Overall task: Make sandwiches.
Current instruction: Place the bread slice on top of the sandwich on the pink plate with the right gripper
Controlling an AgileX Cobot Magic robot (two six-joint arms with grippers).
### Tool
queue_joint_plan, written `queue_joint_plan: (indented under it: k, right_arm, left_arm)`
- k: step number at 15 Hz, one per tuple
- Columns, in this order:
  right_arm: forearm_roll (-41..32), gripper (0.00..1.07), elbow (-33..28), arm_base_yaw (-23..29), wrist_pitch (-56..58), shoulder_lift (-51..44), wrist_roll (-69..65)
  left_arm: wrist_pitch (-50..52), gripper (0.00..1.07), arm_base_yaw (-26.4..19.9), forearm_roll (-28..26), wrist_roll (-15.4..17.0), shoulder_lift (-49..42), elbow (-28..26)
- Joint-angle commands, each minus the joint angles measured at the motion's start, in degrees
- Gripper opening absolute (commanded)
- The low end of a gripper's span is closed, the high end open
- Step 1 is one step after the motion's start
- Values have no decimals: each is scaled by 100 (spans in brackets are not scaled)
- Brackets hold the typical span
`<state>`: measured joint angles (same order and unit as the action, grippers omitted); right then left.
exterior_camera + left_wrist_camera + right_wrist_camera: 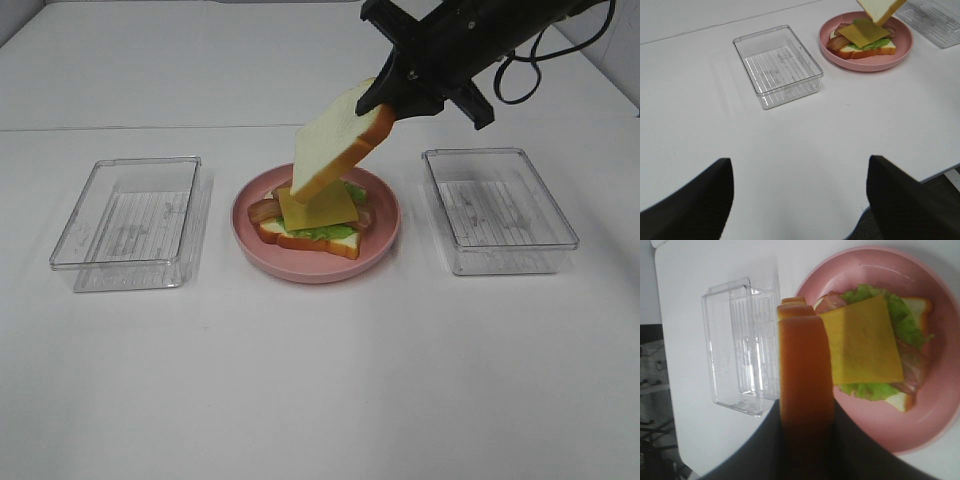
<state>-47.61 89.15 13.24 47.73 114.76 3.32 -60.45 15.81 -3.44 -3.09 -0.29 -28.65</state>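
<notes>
- Right gripper (392,100) is clamped on the top bread slice (335,140), pinching it by the crust edge. Right wrist view confirms it: orange-brown crust (805,405) sits between the dark fingers.
- The slice hangs tilted, white face toward the near-left, low corner just above the cheese (316,207). Can't tell whether it is touching or just clear.
- Rest of the sandwich (310,225) is on the pink plate (385,235), mid-table: bottom bread slice (325,243), frilly green lettuce (330,231), brown bacon strips (264,210) poking out on the left side, and the yellow cheese square on top, rotated against the bread below.
- Stack sits toward the plate's left half; bare pink rim shows on the right and near sides.
- Left gripper (800,200) has its fingers apart and holds nothing. It hovers over bare table (320,400) near the front edge, well apart from the plate.
- Two clear plastic trays flank the plate: left tray (130,225) and right tray (498,210). Both have ribbed bases, and neither touches the plate.
- No readable brands, labels or writing anywhere. The tray floors show only moulded ridges, nothing legible.
</notes>
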Motion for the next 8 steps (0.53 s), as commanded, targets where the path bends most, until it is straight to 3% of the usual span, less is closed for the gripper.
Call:
queue_joint_plan:
  k: [1,8]
  right_arm:
    - [-733,0,-195,86,-447,246,235]
    - [-1891,0,-212,155,-733,980,361]
  left_arm:
    - [57,71,0,-29,6,-120,11]
    - [57,71,0,-29,6,-120,11]
